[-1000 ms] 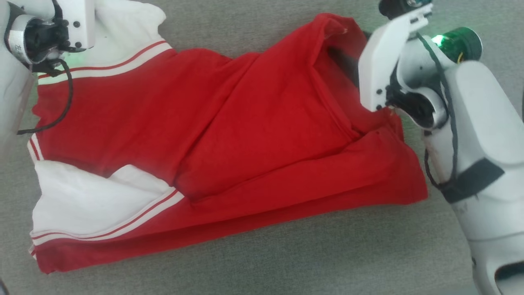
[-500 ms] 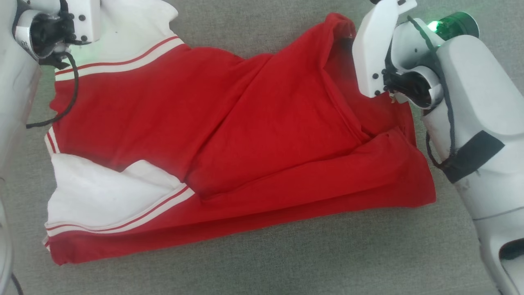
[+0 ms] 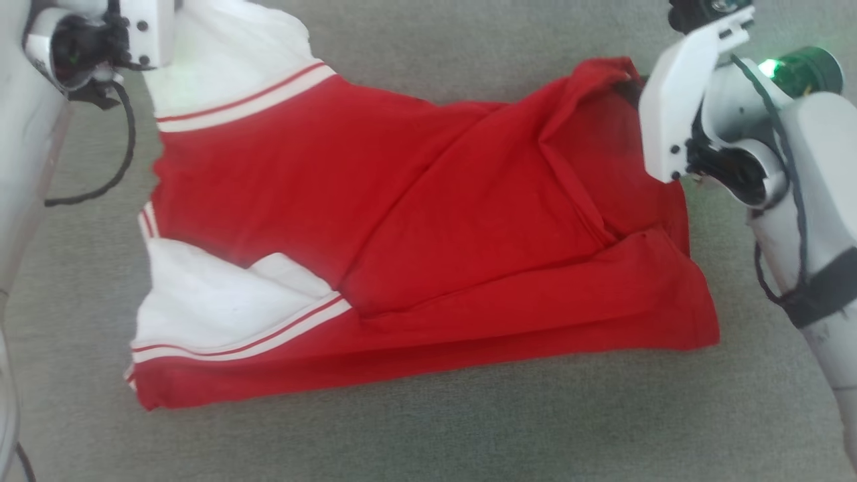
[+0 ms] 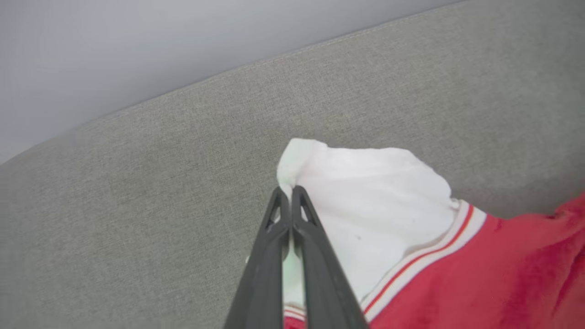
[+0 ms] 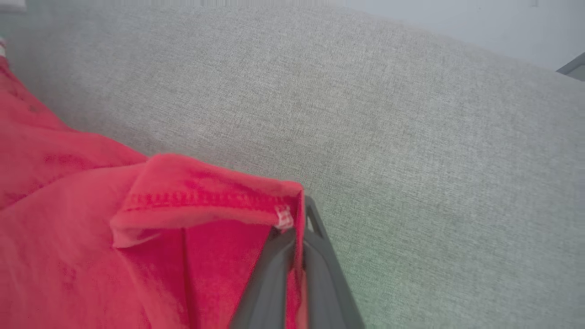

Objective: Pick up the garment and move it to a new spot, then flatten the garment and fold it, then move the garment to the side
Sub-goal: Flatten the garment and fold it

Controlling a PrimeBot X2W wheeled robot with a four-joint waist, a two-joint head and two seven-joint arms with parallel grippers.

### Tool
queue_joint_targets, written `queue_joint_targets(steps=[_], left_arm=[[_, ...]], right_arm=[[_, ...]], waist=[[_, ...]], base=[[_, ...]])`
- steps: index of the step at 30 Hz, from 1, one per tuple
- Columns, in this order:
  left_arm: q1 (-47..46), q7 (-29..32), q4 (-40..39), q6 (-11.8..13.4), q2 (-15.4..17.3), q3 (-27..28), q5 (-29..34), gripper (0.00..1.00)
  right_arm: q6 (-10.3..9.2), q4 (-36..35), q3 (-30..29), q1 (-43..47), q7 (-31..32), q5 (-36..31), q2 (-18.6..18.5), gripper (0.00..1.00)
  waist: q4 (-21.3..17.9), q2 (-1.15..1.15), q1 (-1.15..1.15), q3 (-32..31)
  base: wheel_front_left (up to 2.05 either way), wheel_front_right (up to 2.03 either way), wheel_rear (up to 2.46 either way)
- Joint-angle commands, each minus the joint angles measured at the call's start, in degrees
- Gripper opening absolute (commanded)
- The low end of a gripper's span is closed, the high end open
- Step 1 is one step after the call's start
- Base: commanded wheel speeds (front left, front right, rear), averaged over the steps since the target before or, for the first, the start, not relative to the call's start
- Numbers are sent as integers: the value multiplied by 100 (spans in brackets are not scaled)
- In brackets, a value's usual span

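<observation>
The garment, red with white side panels and striped trim, lies spread and creased on the grey fabric surface. In the left wrist view my left gripper is shut on the garment's white far corner, which is lifted slightly. Over in the right wrist view, my right gripper is shut on the garment's red stitched hem corner. The head view has the left wrist at the top left and the right wrist at the top right, with the garment's far edge between them.
The grey fabric surface extends all around the garment, with bare room along the near side. A raised grey edge runs behind the left gripper, with a pale wall beyond it. Black cables hang from both wrists.
The right gripper has shut on the red hem corner. In the head view the garment and the right wrist now sit further right, and the far edge looks more stretched out.
</observation>
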Motion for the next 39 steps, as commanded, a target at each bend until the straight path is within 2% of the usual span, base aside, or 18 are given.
queue_joint_targets(steps=[1,6,10,11,20,26,31,35,39], left_arm=[[142,98,-164,63,69,-43,18,0],[465,412,-967,322,266,-161,62,0],[887,711,-1925,690,571,-200,9,0],[887,711,-1925,690,571,-200,9,0],[2203,1389,-4649,1821,1625,-254,-133,0],[3089,1539,-5919,2431,2073,-321,-316,0],[3680,1493,-6215,2663,2182,-433,-451,0],[4002,1377,-6067,2695,2083,-488,-607,0],[4185,1221,-5712,2608,1956,-487,-714,0]], right_arm=[[-4,-126,-13,144,-18,41,-93,0],[-4,-593,-74,507,96,164,-394,0],[-3,-1095,-111,860,253,261,-645,0],[-3,-1095,-111,860,253,261,-645,0],[-3,-2160,-372,1859,582,516,-1175,0],[-3,-2508,-639,2610,754,679,-1307,0],[-3,-2495,-803,3122,778,700,-1198,0],[-3,-2339,-825,3311,714,647,-1048,0],[-3,-2096,-769,3327,650,565,-913,0]], waist=[[120,0,0,-143],[306,0,0,-360],[425,0,0,-503],[425,0,0,-503],[562,0,0,-728],[593,0,0,-803],[563,0,0,-859],[514,0,0,-891],[465,0,0,-951]], base=[[0,0,0],[0,0,0],[0,0,0],[0,0,0],[0,0,0],[0,0,0],[0,0,0],[0,0,0],[0,0,0]])
